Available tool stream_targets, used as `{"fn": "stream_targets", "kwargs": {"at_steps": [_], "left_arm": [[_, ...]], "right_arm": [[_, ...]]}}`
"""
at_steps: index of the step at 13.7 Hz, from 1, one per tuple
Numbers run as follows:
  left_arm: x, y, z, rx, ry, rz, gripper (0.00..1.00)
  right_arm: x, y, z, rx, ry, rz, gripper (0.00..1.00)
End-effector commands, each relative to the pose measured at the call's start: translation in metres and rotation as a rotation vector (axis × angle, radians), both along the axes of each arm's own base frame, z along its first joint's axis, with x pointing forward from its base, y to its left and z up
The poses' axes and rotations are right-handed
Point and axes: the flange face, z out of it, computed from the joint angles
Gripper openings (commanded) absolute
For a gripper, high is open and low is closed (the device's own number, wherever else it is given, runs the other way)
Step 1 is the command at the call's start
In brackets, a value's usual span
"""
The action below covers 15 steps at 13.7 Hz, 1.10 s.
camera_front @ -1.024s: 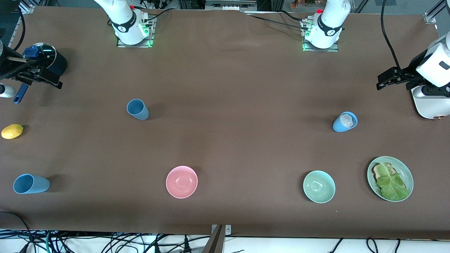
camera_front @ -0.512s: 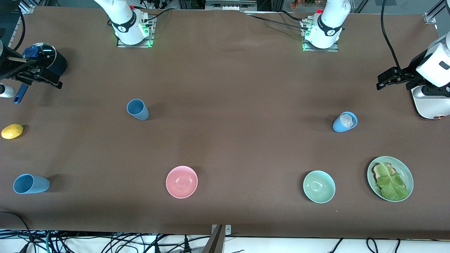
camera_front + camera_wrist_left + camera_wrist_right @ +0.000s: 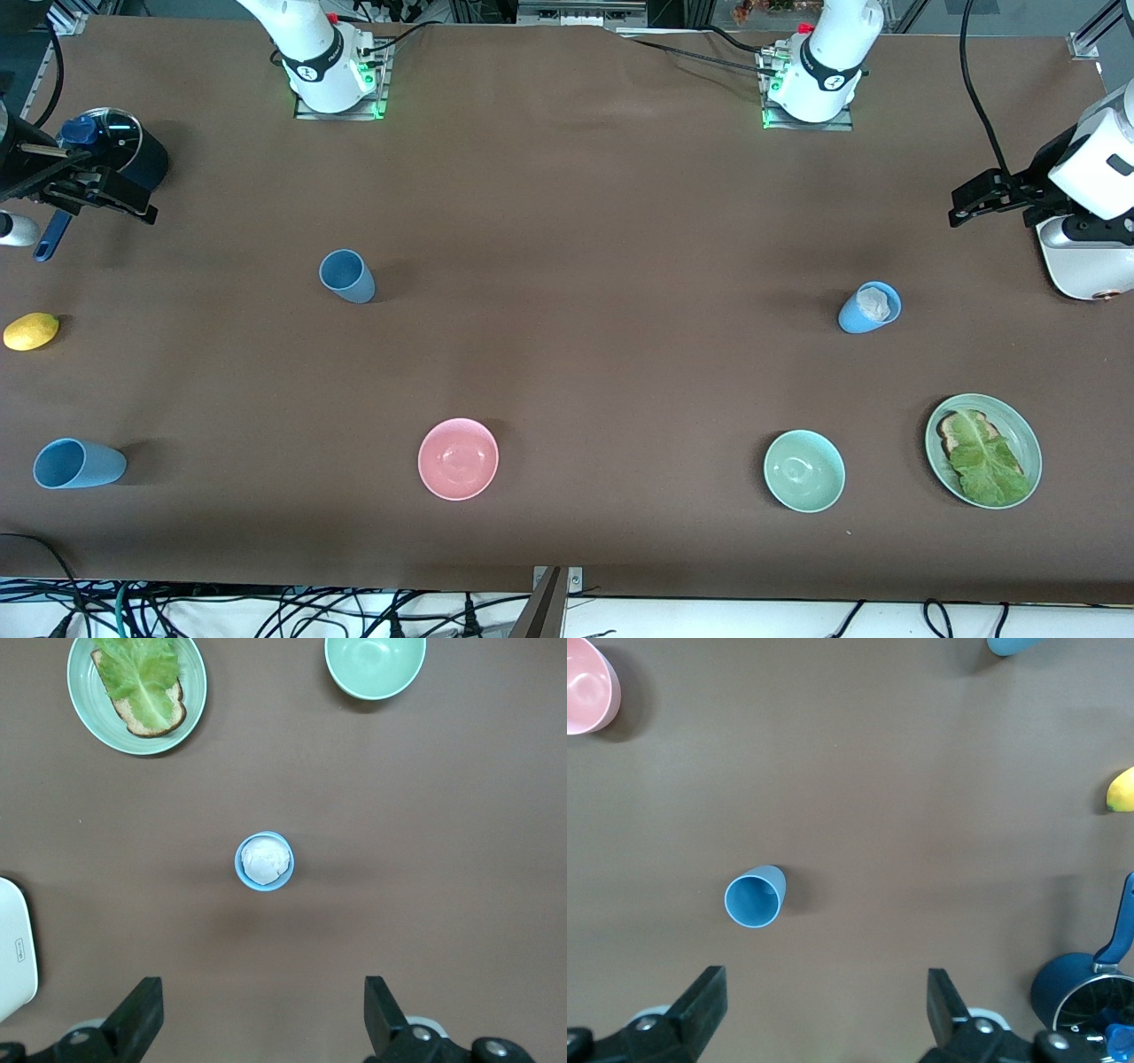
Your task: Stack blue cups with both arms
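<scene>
Read the table as a clock face from the front camera, with twelve at the robots' bases. The right gripper [image 3: 824, 1005] hangs high over the nine-o'clock part of the table, its fingers spread wide apart, holding and touching nothing. The slate blue cup [image 3: 347, 276] stands open side up on the cloth below it, well clear of both fingertips. The left gripper [image 3: 263, 1014] hangs just as high over the three-o'clock part, its fingers equally wide and empty. The sky blue cup [image 3: 869, 307] stands below it at three o'clock with a pale white lump inside; what that lump is cannot be told. A third blue cup [image 3: 78, 463] sits at eight o'clock near the table's edge. The right wrist view cuts it off, but the front view shows that it stands open side up. Only the fingertips of each gripper show in its own wrist view. The pink bowl [image 3: 458, 459] is at seven o'clock and the pale green bowl [image 3: 804, 470] at four. The green plate [image 3: 1028, 439] at four o'clock holds toast under a lettuce leaf. The navy pot [image 3: 133, 151] at ten o'clock is partly hidden by the right gripper in the front view. The lemon [image 3: 31, 330] lies at nine o'clock. A white object [image 3: 1076, 261] at two o'clock is cut off by the frame.
</scene>
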Motion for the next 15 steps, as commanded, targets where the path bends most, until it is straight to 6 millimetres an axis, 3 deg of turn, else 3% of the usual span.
{"fn": "stream_targets", "kwargs": {"at_steps": [1,15], "left_arm": [[0.0021,0.0007,0.0036,0.007,-0.007,-0.008,1.00],[0.0019,-0.0018,0.0021,0.009,-0.004,0.003,1.00]], "right_arm": [[-0.0057,-0.0015,0.0049,0.014,0.000,-0.009,1.00],[-0.0057,-0.0015,0.0049,0.014,0.000,-0.009,1.00]]}}
